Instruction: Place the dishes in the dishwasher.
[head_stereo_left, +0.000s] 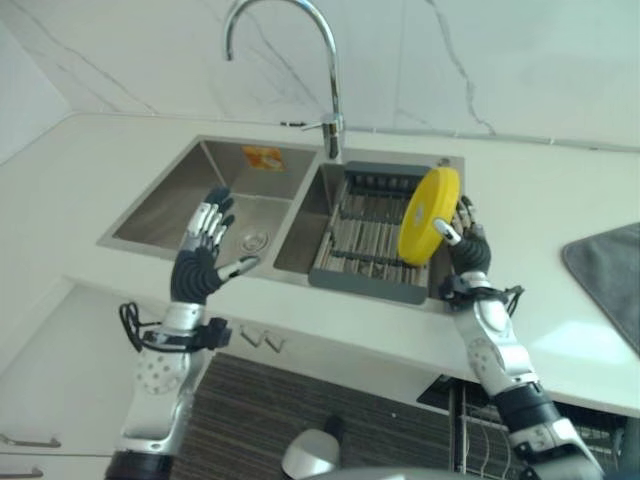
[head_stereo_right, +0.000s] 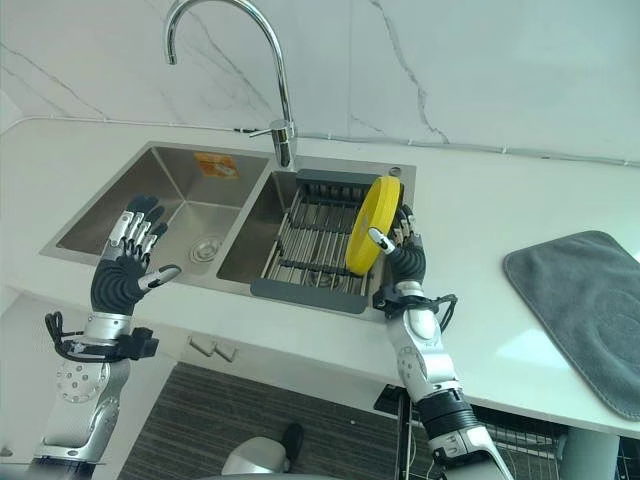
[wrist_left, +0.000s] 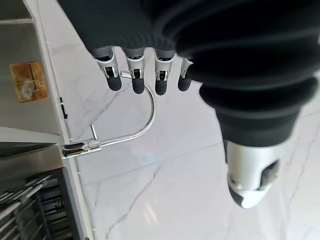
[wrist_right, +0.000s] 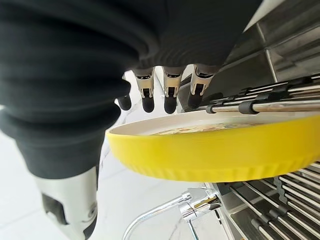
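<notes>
A yellow plate (head_stereo_left: 428, 215) stands on edge, tilted, above the right end of a dark wire dish rack (head_stereo_left: 360, 255) in the right sink basin. My right hand (head_stereo_left: 468, 250) is open around it: the thumb lies across the plate's face and the fingers (wrist_right: 170, 95) sit behind its rim (wrist_right: 225, 150). Whether the plate's lower edge touches the rack I cannot tell. My left hand (head_stereo_left: 198, 262) hovers open over the front edge of the left basin (head_stereo_left: 200, 190), fingers (wrist_left: 137, 75) straight and holding nothing.
A tall curved faucet (head_stereo_left: 325, 60) rises behind the divider between the basins. A grey mat (head_stereo_right: 585, 300) lies on the white counter at the right. Below the counter edge at lower right shows a wire basket (head_stereo_right: 520, 440). A marble wall backs the counter.
</notes>
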